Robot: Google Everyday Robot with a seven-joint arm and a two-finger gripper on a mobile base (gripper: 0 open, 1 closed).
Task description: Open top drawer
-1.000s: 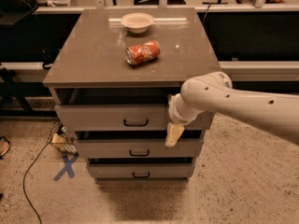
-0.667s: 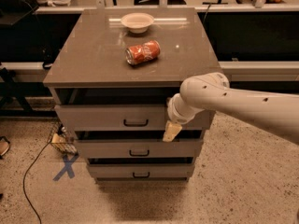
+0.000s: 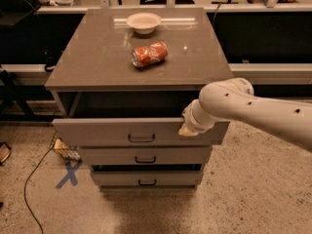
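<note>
The top drawer is the tallest grey front of the cabinet, with a small black loop handle. It stands pulled out a little, with a dark gap between its front and the cabinet top. My gripper sits at the end of the white arm that comes in from the right. It is against the upper right part of the drawer front, to the right of the handle. The arm's wrist hides the drawer's top edge there.
A red soda can lies on its side on the cabinet top, and a white bowl stands behind it. Two shorter drawers sit below. A blue tape X and a cable lie on the floor at left.
The gripper has stayed at about the same height. The top drawer front stands further out from the cabinet than before.
</note>
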